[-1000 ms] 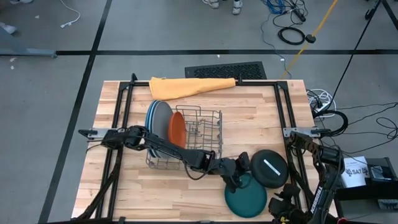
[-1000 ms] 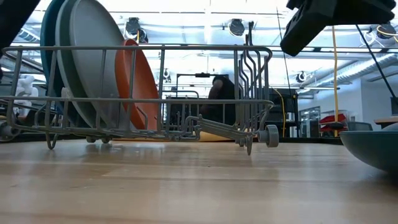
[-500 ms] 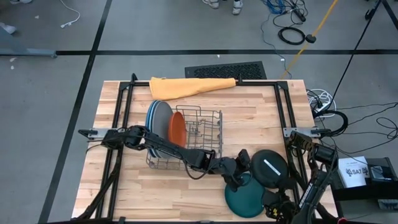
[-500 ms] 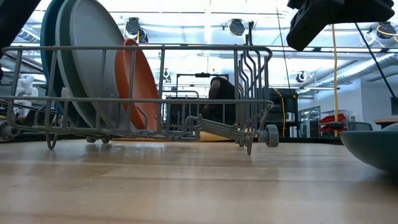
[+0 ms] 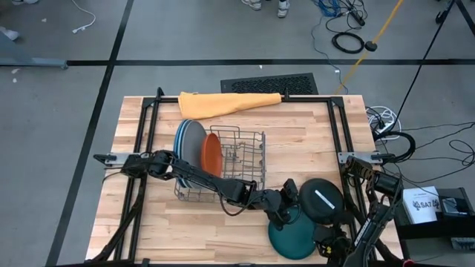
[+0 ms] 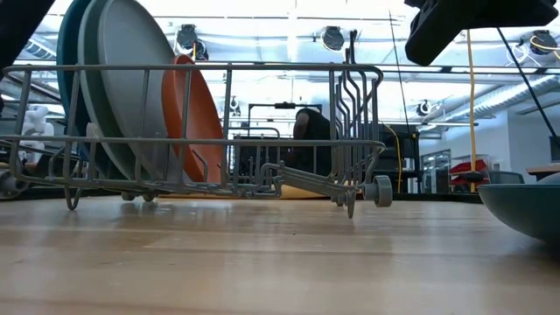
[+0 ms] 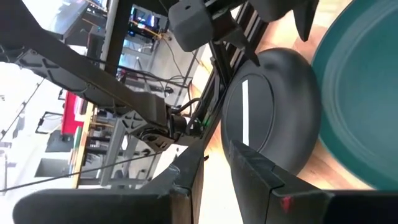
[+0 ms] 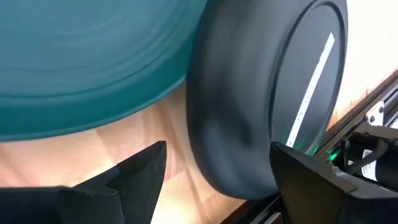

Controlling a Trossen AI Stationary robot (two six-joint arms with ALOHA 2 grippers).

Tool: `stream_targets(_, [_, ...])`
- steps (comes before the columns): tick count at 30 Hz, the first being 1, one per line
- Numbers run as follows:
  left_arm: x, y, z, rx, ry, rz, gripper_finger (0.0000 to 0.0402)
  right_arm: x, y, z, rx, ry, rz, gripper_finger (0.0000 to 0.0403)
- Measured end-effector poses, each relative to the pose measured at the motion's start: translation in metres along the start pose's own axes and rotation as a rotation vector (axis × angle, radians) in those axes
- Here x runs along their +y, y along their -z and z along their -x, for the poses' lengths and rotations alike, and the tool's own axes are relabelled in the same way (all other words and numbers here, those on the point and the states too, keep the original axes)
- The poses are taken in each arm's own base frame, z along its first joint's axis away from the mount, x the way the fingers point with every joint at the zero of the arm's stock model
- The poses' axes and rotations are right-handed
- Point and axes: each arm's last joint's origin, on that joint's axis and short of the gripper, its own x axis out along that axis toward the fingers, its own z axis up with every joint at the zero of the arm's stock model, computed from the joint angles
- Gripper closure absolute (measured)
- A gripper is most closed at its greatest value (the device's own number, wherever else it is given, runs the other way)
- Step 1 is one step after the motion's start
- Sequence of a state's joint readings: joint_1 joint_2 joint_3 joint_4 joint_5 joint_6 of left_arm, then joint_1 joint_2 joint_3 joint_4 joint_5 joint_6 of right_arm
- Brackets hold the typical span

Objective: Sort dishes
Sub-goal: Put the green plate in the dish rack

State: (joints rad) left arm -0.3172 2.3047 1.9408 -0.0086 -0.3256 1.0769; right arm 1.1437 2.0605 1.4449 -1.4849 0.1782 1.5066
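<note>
The teal plate (image 5: 293, 236) lies flat near the table's near right corner. The black plate with the white stripe (image 5: 320, 200) lies just beyond it, its edge (image 8: 199, 93) overlapping the teal plate's rim. My left gripper (image 5: 286, 211) hovers over the teal plate's far-left rim. Its fingers (image 7: 186, 177) stand a narrow gap apart with nothing between them. My right gripper (image 8: 217, 180) is open, its fingers on either side of the black plate's near edge, apart from it. Large light blue, blue and grey plates (image 5: 189, 144) and an orange plate (image 5: 211, 154) stand on edge in the rack.
The wire dish rack (image 5: 223, 167) stands at mid-table, left of the two flat plates. A folded orange cloth (image 5: 223, 104) lies along the far edge. Black frame rails (image 5: 338, 133) run along the table's sides. Bare wood shows at the near left (image 5: 163, 230).
My right gripper has come toward the table's far side, closer to the black and teal plates. My left gripper has stayed over the teal plate's rim and rolled a little about its own axis. The plates have not moved.
</note>
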Motion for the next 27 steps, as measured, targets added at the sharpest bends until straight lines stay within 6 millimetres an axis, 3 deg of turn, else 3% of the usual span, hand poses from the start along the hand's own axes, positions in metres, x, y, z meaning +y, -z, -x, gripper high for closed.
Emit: stream_targets(27, [-0.001,-0.002,0.001,0.023,-0.012,0.023,0.0322,-0.014,-0.006,-0.037,0.024,0.17,-0.193,0.0128])
